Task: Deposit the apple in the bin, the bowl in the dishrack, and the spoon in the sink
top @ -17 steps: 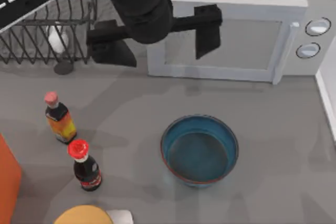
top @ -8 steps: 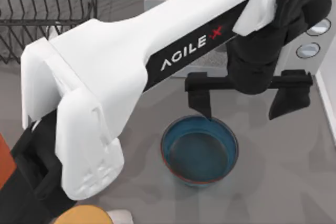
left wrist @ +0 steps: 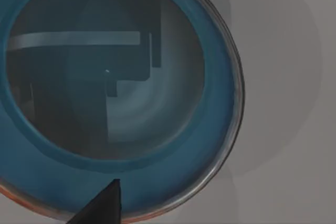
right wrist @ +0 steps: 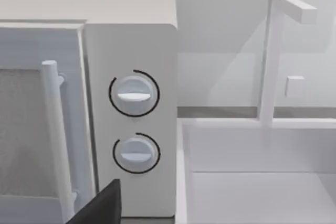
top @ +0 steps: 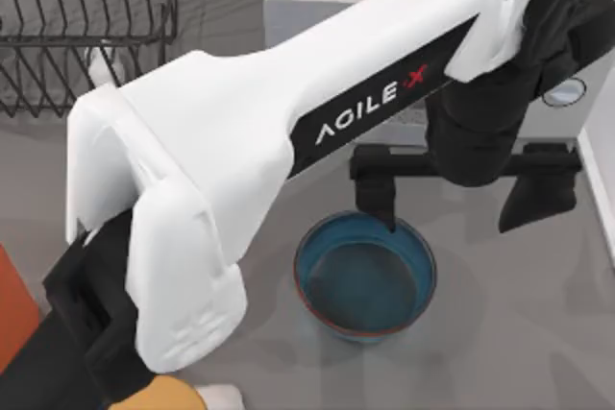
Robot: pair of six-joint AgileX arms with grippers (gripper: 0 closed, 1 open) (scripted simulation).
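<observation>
The left fingers [top: 391,201] spread wide, one above the bowl's rim, the other above the table.

The bowl [left wrist: 173,177] sits on the grey table [left wrist: 289,103], its teal inside glossy with dark reflections and a reddish-brown rim. A black fingertip [left wrist: 102,205] of the left claw overlaps its near rim.
</observation>
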